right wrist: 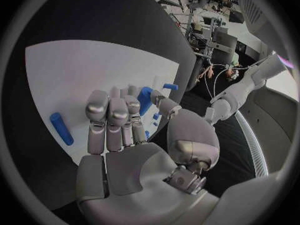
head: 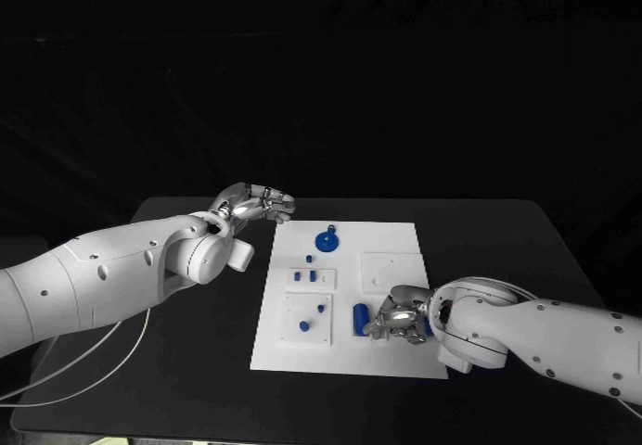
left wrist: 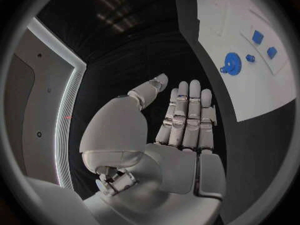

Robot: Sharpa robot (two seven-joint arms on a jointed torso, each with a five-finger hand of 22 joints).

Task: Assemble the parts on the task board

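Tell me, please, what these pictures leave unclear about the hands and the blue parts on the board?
- Head view: the right hand covers the board beneath it, so contact with the blue cylinder cannot be judged.
- Right wrist view: its curled fingers partly hide a blue part; whether they hold it is unclear.
- Head view: the small blue pieces are too small to identify.

Black table (head: 535,241), dark bkgd, lab equipment (right wrist: 209,20)
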